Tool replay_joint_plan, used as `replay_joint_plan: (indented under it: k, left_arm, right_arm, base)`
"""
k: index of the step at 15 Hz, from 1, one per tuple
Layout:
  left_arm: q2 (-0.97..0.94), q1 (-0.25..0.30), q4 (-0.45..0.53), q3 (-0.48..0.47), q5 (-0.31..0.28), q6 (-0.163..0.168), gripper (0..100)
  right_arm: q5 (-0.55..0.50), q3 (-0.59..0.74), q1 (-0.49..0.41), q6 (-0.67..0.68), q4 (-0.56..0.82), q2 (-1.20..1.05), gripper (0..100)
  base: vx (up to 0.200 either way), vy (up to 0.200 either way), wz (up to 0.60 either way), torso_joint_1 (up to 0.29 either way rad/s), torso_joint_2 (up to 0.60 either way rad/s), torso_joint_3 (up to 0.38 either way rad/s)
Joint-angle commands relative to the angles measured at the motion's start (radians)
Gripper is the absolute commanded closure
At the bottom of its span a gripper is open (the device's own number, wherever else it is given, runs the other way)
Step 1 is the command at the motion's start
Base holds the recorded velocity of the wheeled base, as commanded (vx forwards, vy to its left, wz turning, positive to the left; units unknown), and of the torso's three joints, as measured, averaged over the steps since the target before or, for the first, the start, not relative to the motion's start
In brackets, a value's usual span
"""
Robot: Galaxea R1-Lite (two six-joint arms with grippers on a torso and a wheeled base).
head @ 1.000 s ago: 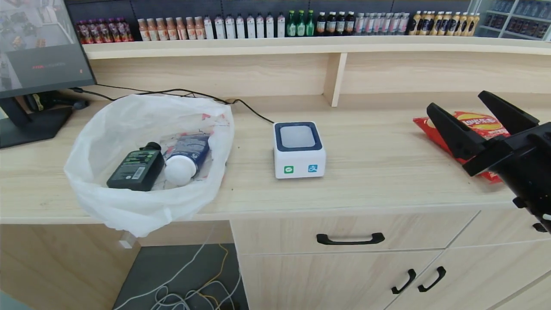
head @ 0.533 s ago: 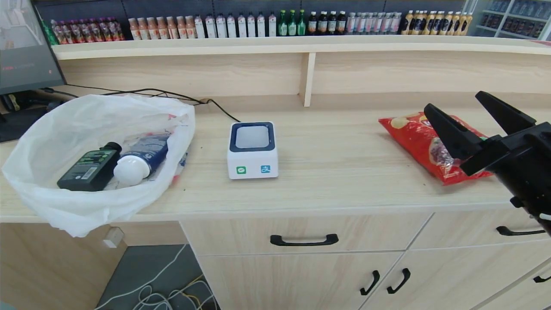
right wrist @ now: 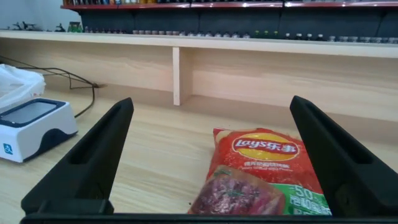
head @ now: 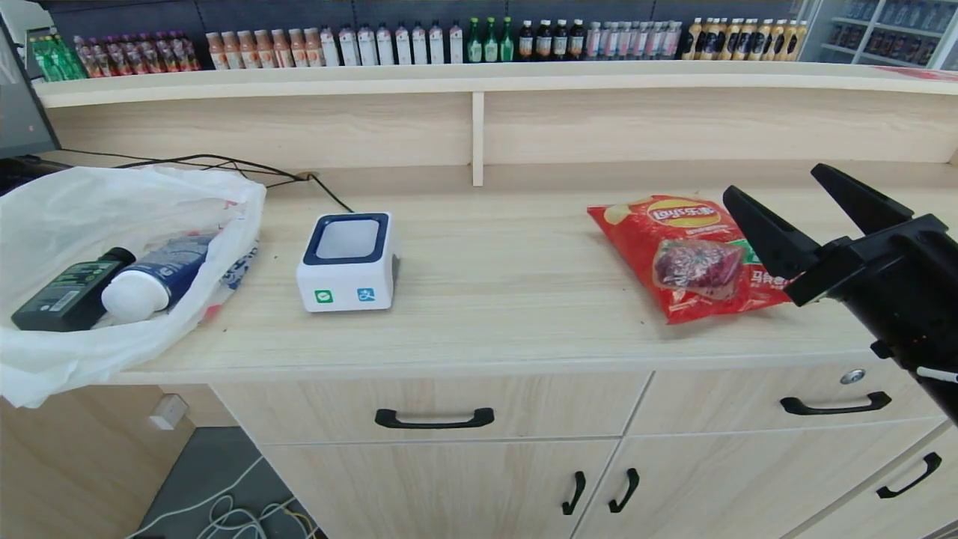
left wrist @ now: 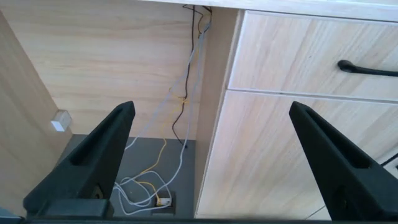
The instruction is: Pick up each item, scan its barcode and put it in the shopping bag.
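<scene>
Right gripper: jaws spread wide, nothing between them. It hangs over the right end of the counter, at the far right of the head view. Its arm is cut off by the frame edge.
Left gripper: jaws spread wide and empty. It sits below counter height, facing a drawer front and loose floor cables.
Chip bag: red, lying flat on the counter, well right of the scanner. In the head view the near finger of the right gripper overlaps its right edge, so that corner is hidden. In the right wrist view the bag lies beyond the gap between the jaws, with its lower end cut off. Contact with the gripper: none visible.
Scanner: white box with a dark-rimmed window on top, standing between the two bags. In the right wrist view only part of it is in frame.
Shopping bag: white plastic, mouth open, at the left end of the counter. It is cut off by the frame edge and sags over the counter front.
Bag contents: a dark bottle and a white-capped tube lie side by side, touching. The far end of the tube is veiled by plastic.
Cable: black, running behind the shopping bag towards the scanner. Where it joins cannot be made out.
</scene>
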Motion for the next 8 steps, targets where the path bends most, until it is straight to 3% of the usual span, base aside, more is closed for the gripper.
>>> replay_joint_plan:
  k: [1,3,8]
  left_arm:
    - [0.000,0.000,0.000,0.000,0.000,0.000,0]
    - [0.000,0.000,0.000,0.000,0.000,0.002,0]
    - [0.000,0.000,0.000,0.000,0.000,0.008,0]
  right_arm:
    - [0.001,-0.004,-0.001,-0.001,0.000,0.011,0]
    - [0.001,0.007,-0.001,0.001,-0.006,0.019,0]
    - [-0.009,-0.005,0.008,0.028,-0.009,0.034,0]
  base:
    - [0.000,-0.200,0.00,-0.002,0.00,0.002]
    - [0.000,-0.200,0.00,0.002,0.00,0.005]
    - [0.000,0.000,0.00,0.000,0.00,0.000]
